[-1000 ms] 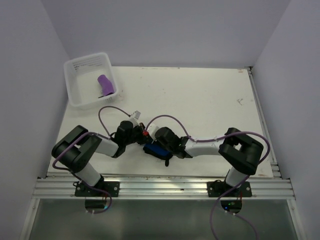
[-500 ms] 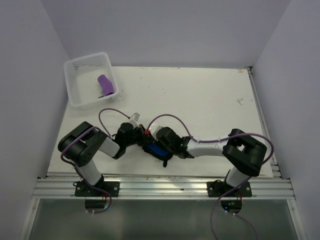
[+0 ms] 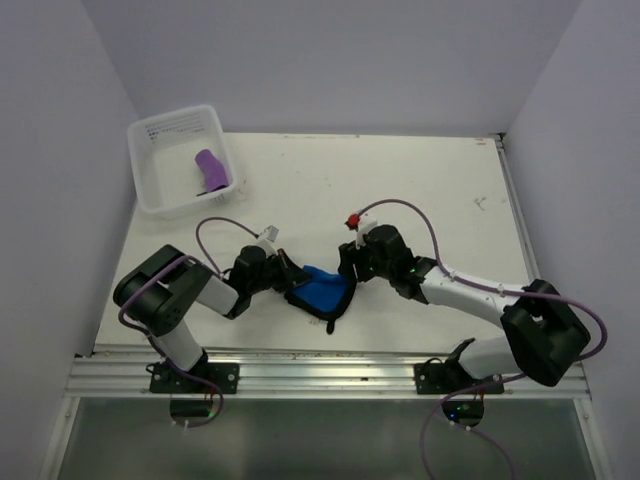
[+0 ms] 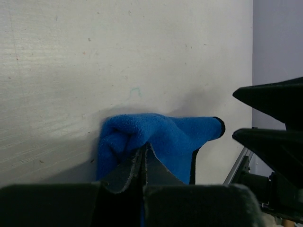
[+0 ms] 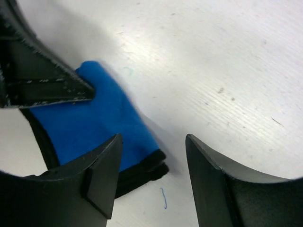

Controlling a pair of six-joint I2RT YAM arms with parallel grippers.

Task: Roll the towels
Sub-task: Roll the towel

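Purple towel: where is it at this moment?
In the top view, the purple towel lies rolled up inside the clear plastic tub, which sits at the far left corner of the table.

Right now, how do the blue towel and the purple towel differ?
The purple towel is a tight roll in the clear tub; the blue towel lies loosely bunched on the table. The left gripper pinches the blue towel; nothing touches the purple towel. Both are small cloths.
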